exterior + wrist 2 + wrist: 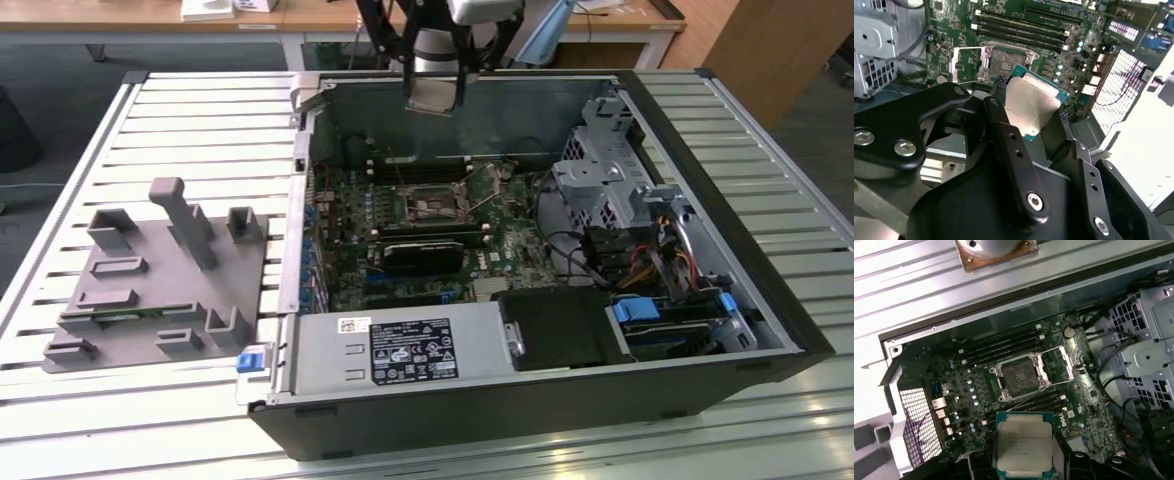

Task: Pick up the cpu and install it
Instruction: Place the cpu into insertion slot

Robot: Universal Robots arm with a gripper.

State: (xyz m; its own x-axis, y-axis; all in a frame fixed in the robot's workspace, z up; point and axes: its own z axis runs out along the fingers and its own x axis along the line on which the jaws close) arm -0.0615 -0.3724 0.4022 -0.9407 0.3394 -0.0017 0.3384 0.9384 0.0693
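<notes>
**Gripper clamped, arm reaching down from above**

The arm (437,45) comes down steeply at the top of the exterior view, its wrist pointing downward. In the second wrist view, the gripper (1030,107) has its two black fingers (1006,135) closed against opposite edges of the cpu (1036,97). The chip sits pinched between the tips, metal face toward the wrist.

Daylight is soft and even. In the second wrist view the chip (1031,105) between the fingers (1004,135) carries a pale sheen; past them to one side the table (1144,155) burns out white. The board (1019,30) beyond the fingertips lies dimmer, shaded by the case (1114,85).
</notes>
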